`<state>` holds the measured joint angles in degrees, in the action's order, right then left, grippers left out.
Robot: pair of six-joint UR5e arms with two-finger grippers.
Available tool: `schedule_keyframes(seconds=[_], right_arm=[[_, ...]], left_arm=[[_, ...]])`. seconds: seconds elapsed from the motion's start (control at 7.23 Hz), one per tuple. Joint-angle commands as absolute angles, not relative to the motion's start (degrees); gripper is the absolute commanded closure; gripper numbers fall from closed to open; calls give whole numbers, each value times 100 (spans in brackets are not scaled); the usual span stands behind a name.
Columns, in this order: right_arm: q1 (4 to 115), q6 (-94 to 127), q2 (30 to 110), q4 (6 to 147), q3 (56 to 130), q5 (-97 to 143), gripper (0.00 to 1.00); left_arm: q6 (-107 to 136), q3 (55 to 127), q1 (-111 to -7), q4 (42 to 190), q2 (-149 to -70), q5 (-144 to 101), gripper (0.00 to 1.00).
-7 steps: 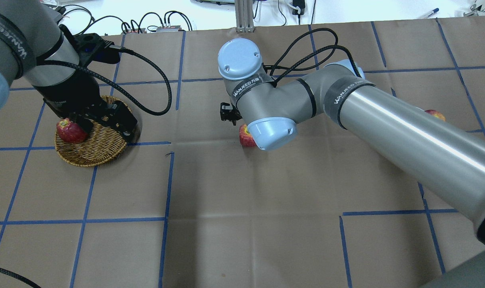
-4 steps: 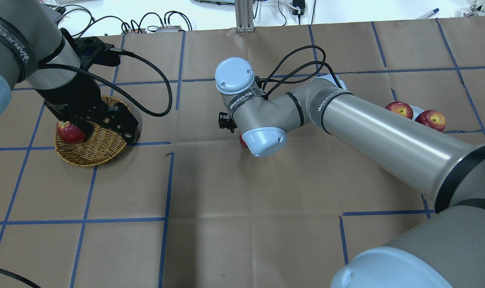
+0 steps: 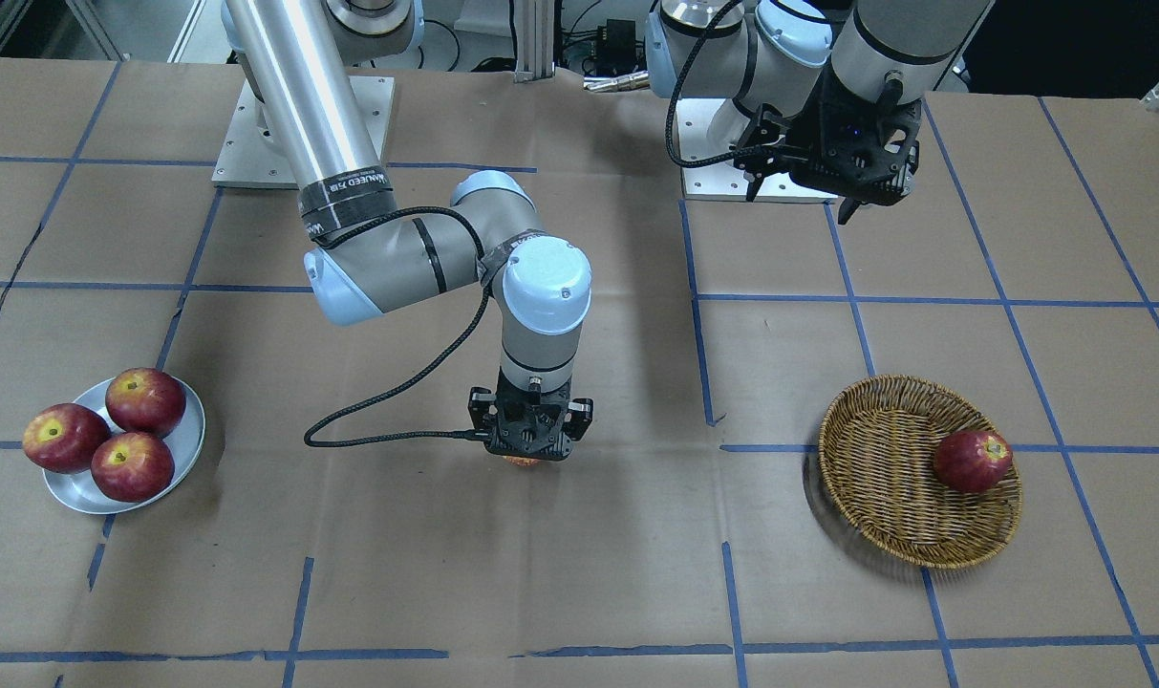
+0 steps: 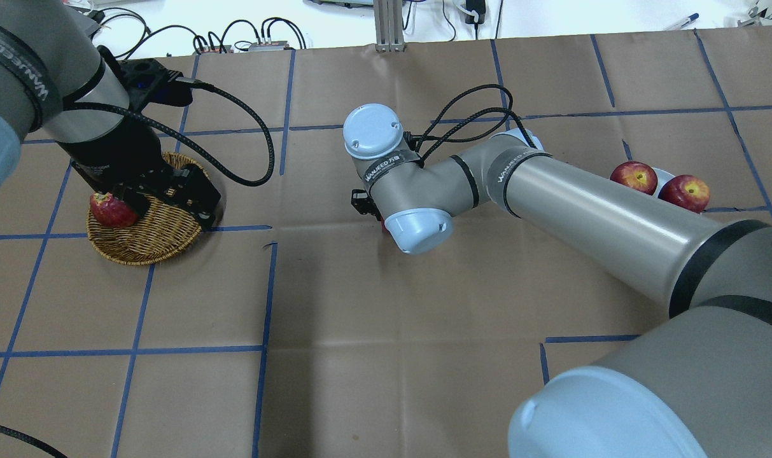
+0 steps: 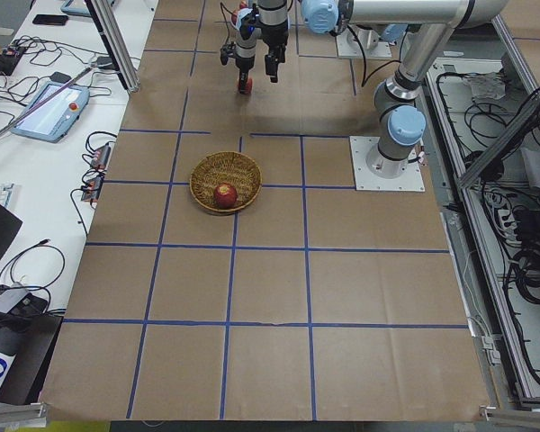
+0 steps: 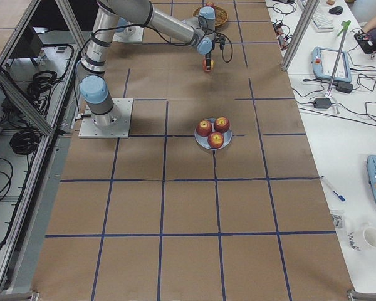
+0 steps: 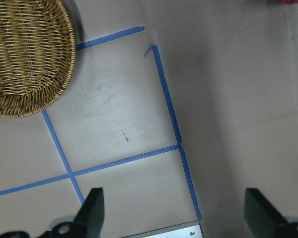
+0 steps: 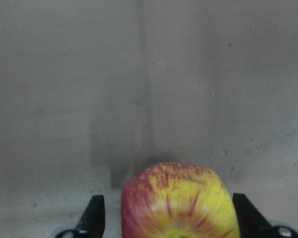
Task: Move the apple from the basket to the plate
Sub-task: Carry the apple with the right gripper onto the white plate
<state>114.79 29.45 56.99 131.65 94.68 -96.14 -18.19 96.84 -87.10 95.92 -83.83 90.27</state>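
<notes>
The apple (image 8: 179,203), red with a big yellow streaked patch, sits on the brown table paper mid-table, outside the basket. My right gripper (image 3: 531,451) points straight down over it, open, with a finger on either side of the apple and a small gap showing on one side. Only a sliver of the apple (image 3: 525,462) shows under the gripper in the front view. The wicker basket (image 3: 875,468) holds one evenly dark red apple (image 3: 971,461). The silver plate (image 3: 191,435) lies at the right arm's end of the table. My left gripper (image 3: 856,172) is open and empty, raised near the robot base.
Three dark red apples (image 3: 130,435) fill most of the plate. The basket also shows in the overhead view (image 4: 150,245), partly behind my left wrist. Blue tape lines grid the brown paper. Cables and a pendant lie beyond the table edges.
My right arm has lowered over the apple, and its wrist now hides nearly all of the apple in the overhead view. My left arm has barely moved.
</notes>
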Motion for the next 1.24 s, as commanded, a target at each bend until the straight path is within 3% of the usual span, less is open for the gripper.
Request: schedule_keyframes(seconds=[0.0, 0.41, 0.69, 1.11], right_arm=[[11444, 2953, 5800, 13166, 9449, -9615, 54], [10779, 2578, 7017, 12328, 9457, -9598, 54], [9526, 1125, 7941, 11499, 9649, -9580, 54], [7432, -1934, 8323, 11584, 10177, -9423, 54]], left_arm=[[-1819, 9677, -8710, 9589, -8385, 9026, 1], [-1819, 9677, -8710, 9580, -8394, 9026, 1], [-1819, 9668, -8719, 9580, -8402, 9026, 1], [-1819, 9668, -8719, 9580, -8411, 9026, 1]])
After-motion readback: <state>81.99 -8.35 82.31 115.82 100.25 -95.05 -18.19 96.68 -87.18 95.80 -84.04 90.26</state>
